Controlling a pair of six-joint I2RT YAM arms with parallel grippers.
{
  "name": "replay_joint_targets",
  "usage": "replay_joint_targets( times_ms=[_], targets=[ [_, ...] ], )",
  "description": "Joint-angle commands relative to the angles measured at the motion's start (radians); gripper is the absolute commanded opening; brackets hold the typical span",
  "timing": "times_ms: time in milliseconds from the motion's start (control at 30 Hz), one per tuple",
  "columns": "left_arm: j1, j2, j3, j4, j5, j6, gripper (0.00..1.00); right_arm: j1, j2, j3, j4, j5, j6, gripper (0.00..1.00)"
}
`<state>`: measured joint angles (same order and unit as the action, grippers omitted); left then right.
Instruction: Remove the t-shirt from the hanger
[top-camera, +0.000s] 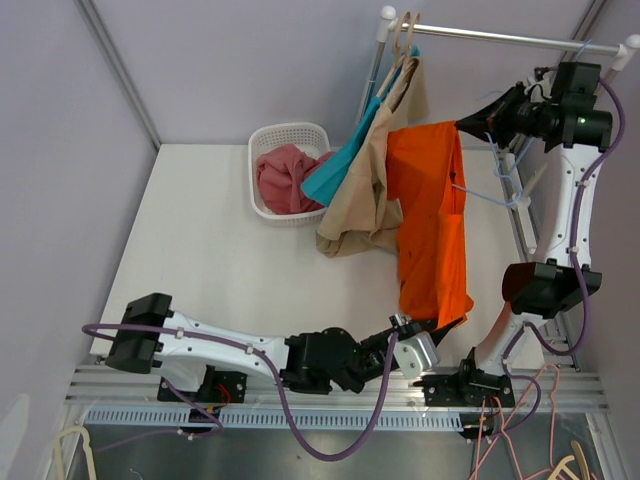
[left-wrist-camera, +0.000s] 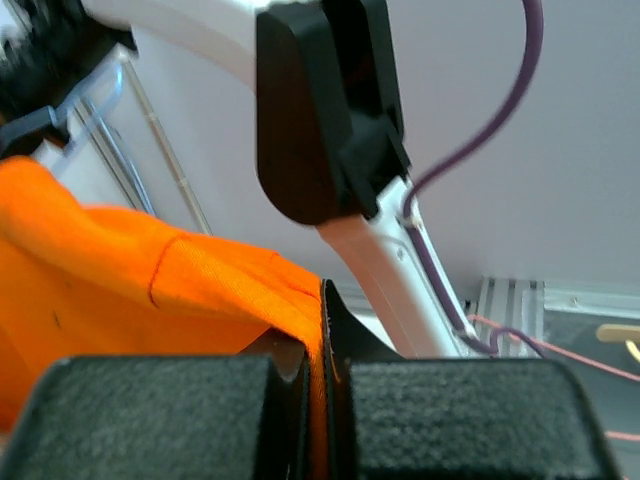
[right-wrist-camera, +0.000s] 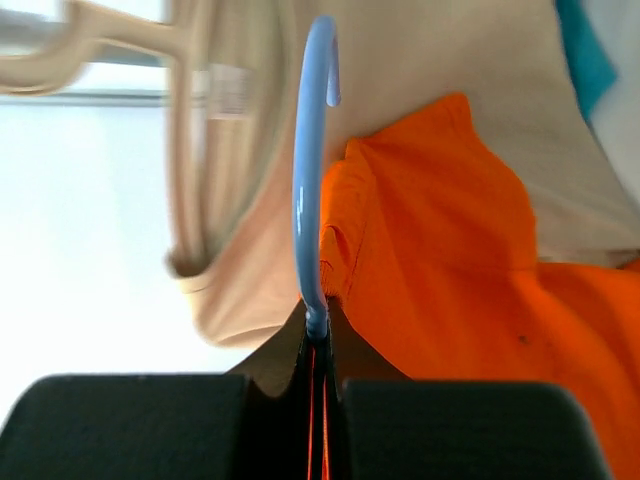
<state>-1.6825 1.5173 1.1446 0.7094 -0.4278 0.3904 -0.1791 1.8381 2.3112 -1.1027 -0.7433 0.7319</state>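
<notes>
The orange t-shirt (top-camera: 432, 220) hangs stretched from the upper right down toward the near table edge. Its light blue hanger (top-camera: 487, 196) shows beside it. My right gripper (top-camera: 462, 125) is up by the rail, shut on the hanger's neck; in the right wrist view the blue hook (right-wrist-camera: 308, 180) rises straight out of the closed right gripper (right-wrist-camera: 318, 345), with the t-shirt collar (right-wrist-camera: 470, 280) beside it. My left gripper (top-camera: 440, 325) is shut on the shirt's bottom hem. In the left wrist view, orange t-shirt cloth (left-wrist-camera: 120, 270) runs into the pinched left gripper (left-wrist-camera: 320, 350).
A beige garment (top-camera: 365, 200) and a teal one (top-camera: 340, 165) hang on wooden hangers from the rail (top-camera: 500, 38), just left of the orange shirt. A white basket (top-camera: 290, 130) holding pink cloth (top-camera: 285, 180) stands at the back. The rack's upright frame (top-camera: 520, 230) stands at the right.
</notes>
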Motion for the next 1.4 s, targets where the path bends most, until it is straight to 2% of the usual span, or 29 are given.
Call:
replay_joint_targets(
  times_ms=[0, 100, 133, 167, 200, 267, 333, 367, 533, 733, 767, 867, 900, 1000, 1033, 1100, 1200, 1233, 1267, 1300, 1367],
  targets=[
    [-0.066, -0.008, -0.026, -0.008, 0.122, -0.085, 0.01, -0.043, 0.061, 0.164, 0.095, -0.108, 0.041, 0.0],
    [0.012, 0.038, -0.003, -0.078, 0.031, -0.215, 0.01, -0.045, 0.026, 0.2, -0.032, -0.026, -0.064, 0.0],
    [0.091, 0.037, -0.003, -0.111, 0.034, -0.273, 0.01, -0.045, -0.008, 0.168, -0.048, 0.001, -0.092, 0.0],
    [0.136, 0.034, 0.004, -0.148, 0.032, -0.403, 0.01, -0.045, -0.108, 0.118, -0.037, 0.03, -0.116, 0.0],
    [0.182, 0.026, 0.015, -0.2, 0.038, -0.476, 0.01, -0.046, -0.172, -0.021, -0.019, 0.06, -0.149, 0.0],
    [0.308, 0.026, 0.085, -0.382, 0.054, -0.636, 0.01, -0.048, -0.367, -0.161, 0.039, 0.143, -0.175, 0.0],
    [0.428, 0.041, 0.131, -0.544, 0.113, -0.717, 0.0, -0.045, -0.478, -0.299, 0.021, 0.243, -0.213, 0.0],
    [0.458, 0.05, 0.205, -0.586, 0.116, -0.757, 0.01, -0.039, -0.582, -0.346, 0.018, 0.263, -0.222, 0.0],
    [0.579, 0.118, 0.331, -0.668, 0.109, -0.736, 0.01, -0.007, -0.818, -0.582, -0.062, 0.386, -0.284, 0.0],
    [0.613, 0.165, 0.429, -0.74, 0.159, -0.731, 0.01, 0.02, -0.999, -0.693, -0.06, 0.476, -0.282, 0.0],
    [0.615, 0.153, 0.428, -0.737, 0.182, -0.736, 0.01, 0.018, -1.007, -0.69, -0.048, 0.498, -0.288, 0.0],
    [0.613, 0.124, 0.422, -0.731, 0.366, -0.742, 0.01, 0.018, -1.007, -0.673, 0.03, 0.593, -0.318, 0.0],
    [0.613, 0.1, 0.426, -0.717, 0.559, -0.722, 0.01, 0.02, -0.996, -0.662, 0.059, 0.637, -0.322, 0.0],
    [0.61, 0.035, 0.468, -0.783, 0.85, -0.697, 0.01, 0.02, -0.91, -0.618, 0.11, 0.671, -0.338, 0.0],
    [0.606, 0.011, 0.478, -0.801, 0.889, -0.688, 0.01, 0.02, -0.892, -0.616, 0.13, 0.682, -0.338, 0.0],
    [0.587, -0.069, 0.492, -0.868, 0.903, -0.665, 0.01, 0.018, -0.84, -0.636, 0.226, 0.688, -0.332, 0.0],
    [0.596, -0.133, 0.575, -1.097, 0.795, -0.634, 0.01, 0.017, -0.762, -0.651, 0.367, 0.651, -0.345, 0.0],
    [0.607, -0.156, 0.645, -1.233, 0.726, -0.618, 0.01, 0.015, -0.731, -0.621, 0.385, 0.632, -0.348, 0.0],
    [0.624, -0.158, 0.731, -1.299, 0.716, -0.613, 0.01, 0.007, -0.691, -0.586, 0.386, 0.604, -0.348, 0.0],
    [0.679, -0.155, 0.833, -1.356, 0.722, -0.61, 0.01, -0.026, -0.597, -0.54, 0.359, 0.561, -0.353, 0.0],
    [0.746, -0.131, 0.932, -1.474, 0.747, -0.62, 0.01, -0.037, -0.515, -0.419, 0.343, 0.489, -0.358, 0.0]
  ],
)
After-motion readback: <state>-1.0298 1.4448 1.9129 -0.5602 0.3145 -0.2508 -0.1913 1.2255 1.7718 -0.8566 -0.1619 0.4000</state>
